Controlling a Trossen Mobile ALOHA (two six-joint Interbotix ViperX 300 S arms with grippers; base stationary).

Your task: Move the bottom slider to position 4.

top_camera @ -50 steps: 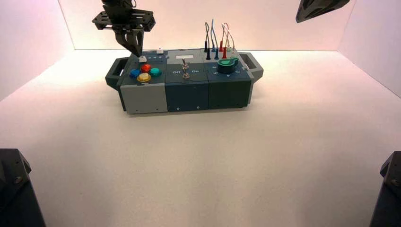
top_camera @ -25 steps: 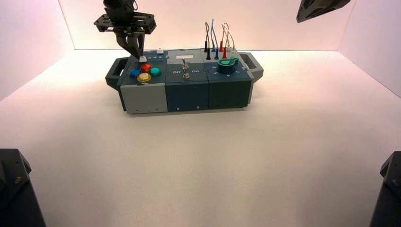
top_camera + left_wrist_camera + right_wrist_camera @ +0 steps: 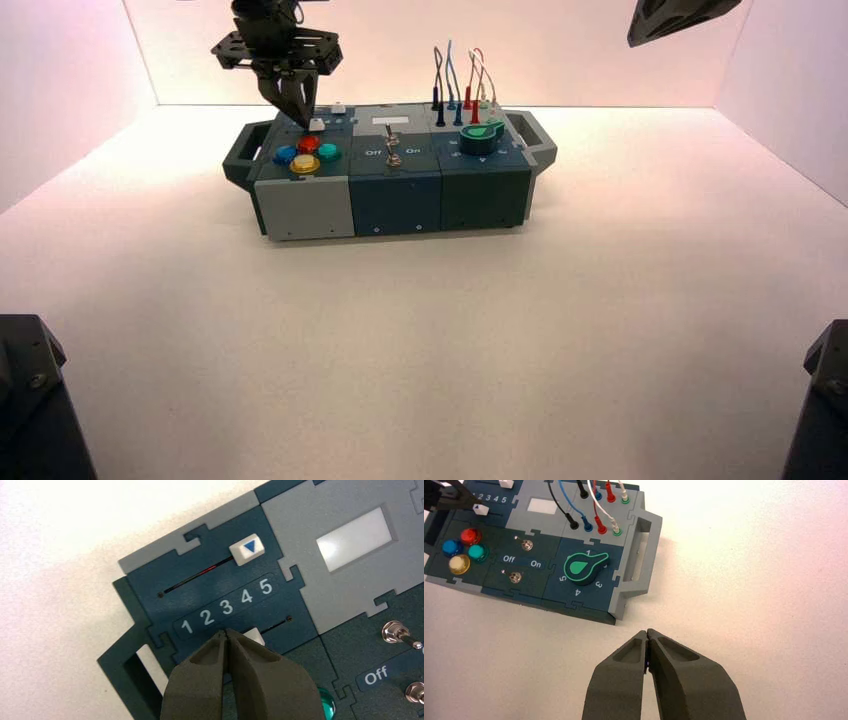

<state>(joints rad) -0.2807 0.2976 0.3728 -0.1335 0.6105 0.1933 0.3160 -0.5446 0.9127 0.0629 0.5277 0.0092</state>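
Observation:
The bottom slider's white knob (image 3: 317, 125) sits on the front slot of the dark blue panel, behind the coloured buttons. My left gripper (image 3: 300, 112) is shut and empty, its tips pressed against the knob's side toward the 1 end. In the left wrist view the left gripper (image 3: 226, 631) partly hides the knob (image 3: 255, 636), which lies roughly in line with the numbers 3 and 4. The rear slider's knob (image 3: 246, 549) with a blue triangle is at the 5 end. My right gripper (image 3: 647, 632) is shut and empty, held high off to the box's right.
The box (image 3: 390, 190) stands at the back of the white table. Red, blue, yellow and teal buttons (image 3: 307, 153) sit in front of the sliders. Two toggle switches (image 3: 393, 145), a green knob (image 3: 480, 135) and plugged wires (image 3: 460, 85) lie to the right.
My left gripper has moved right along the front slot, and the bottom slider's knob has slid right with it. The right arm has not moved.

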